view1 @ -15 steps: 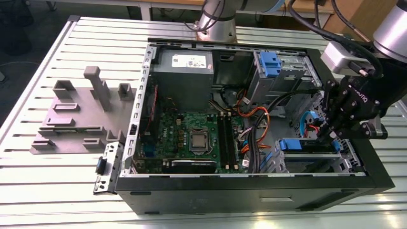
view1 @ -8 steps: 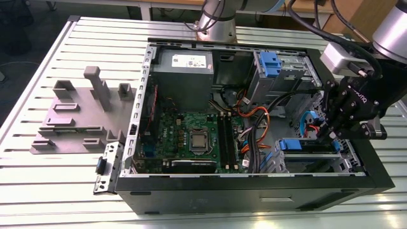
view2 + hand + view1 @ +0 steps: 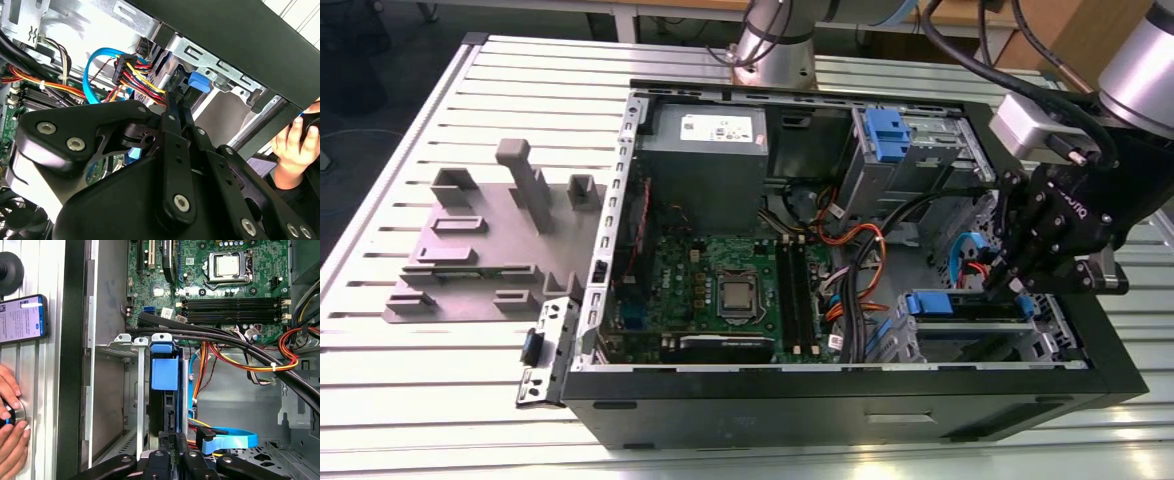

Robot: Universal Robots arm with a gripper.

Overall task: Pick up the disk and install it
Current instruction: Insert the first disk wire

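On the exterior view's left, stand (image 3: 480, 235) beside case (image 3: 854, 405) — disk (image 3: 945, 304) in drive bay (image 3: 981, 338), gripper (image 3: 1005, 288) just beside

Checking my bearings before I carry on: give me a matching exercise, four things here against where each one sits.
1 disk
2 grey slotted stand
3 processor
4 gripper

A on the motherboard
B in the drive cage
C just over the drive cage
D on the table, outside the computer case

Pairs: 1-B, 2-D, 3-A, 4-C

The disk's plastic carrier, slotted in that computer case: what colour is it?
Blue. The disk's carrier shows best in the first wrist view.
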